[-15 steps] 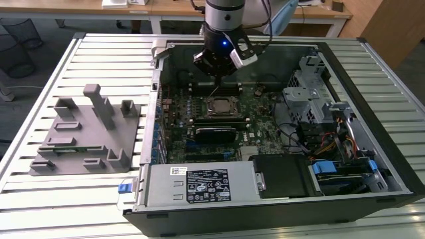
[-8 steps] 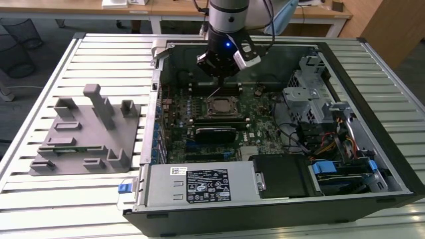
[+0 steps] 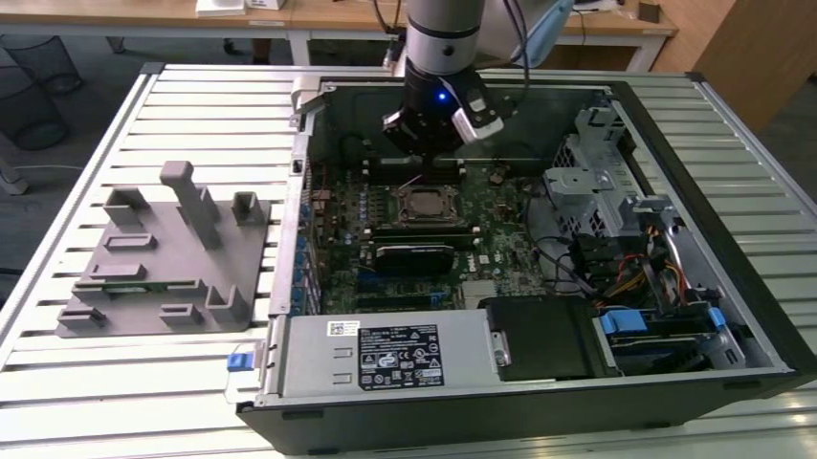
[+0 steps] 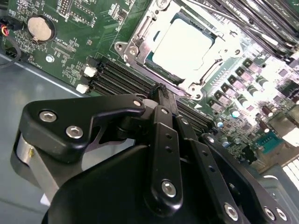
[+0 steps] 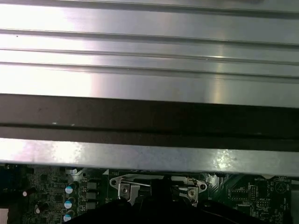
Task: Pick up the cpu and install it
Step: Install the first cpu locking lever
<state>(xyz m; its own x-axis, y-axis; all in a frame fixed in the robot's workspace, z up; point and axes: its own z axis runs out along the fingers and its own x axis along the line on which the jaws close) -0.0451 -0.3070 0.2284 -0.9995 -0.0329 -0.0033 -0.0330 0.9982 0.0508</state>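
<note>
The cpu (image 3: 422, 203) lies flat inside the metal-framed socket on the green motherboard (image 3: 498, 239) of the open computer case. In the second wrist view its pale silver-white top (image 4: 183, 44) sits square within the socket frame. My gripper (image 3: 422, 153) hangs a little above the board, just behind the socket toward the case's back wall. Its black fingers (image 4: 161, 100) meet at the tips with nothing between them, and they stand apart from the cpu. The first wrist view catches the socket's metal bracket (image 5: 159, 186) below the case wall.
A grey fixture (image 3: 160, 258) with upright posts stands on the slatted table at the exterior view's left. In the case, a silver box (image 3: 383, 354) fills the front, a black ribbed module (image 3: 411, 256) lies before the socket, and drive cages with cables (image 3: 613, 210) crowd the right.
</note>
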